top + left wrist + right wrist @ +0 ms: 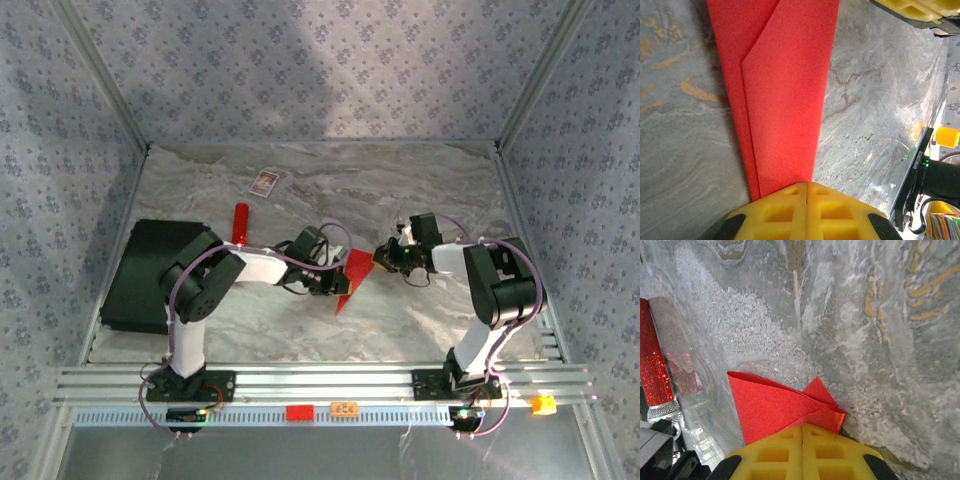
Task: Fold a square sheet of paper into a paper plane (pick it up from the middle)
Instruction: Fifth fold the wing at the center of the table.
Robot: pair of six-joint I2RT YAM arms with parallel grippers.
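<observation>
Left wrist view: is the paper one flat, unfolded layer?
No, the paper shows a folded flap lying over a second layer, its end pinched in the shut left gripper.

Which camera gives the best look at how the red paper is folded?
The left wrist view: the red paper lies close up, its overlapping layers and slanted fold edge plain. The top camera shows a small red sliver; the right wrist view, one curled corner.

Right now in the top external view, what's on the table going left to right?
Black mat → red stick → small printed card → left gripper → folded red paper, pinched at both ends → right gripper.
</observation>
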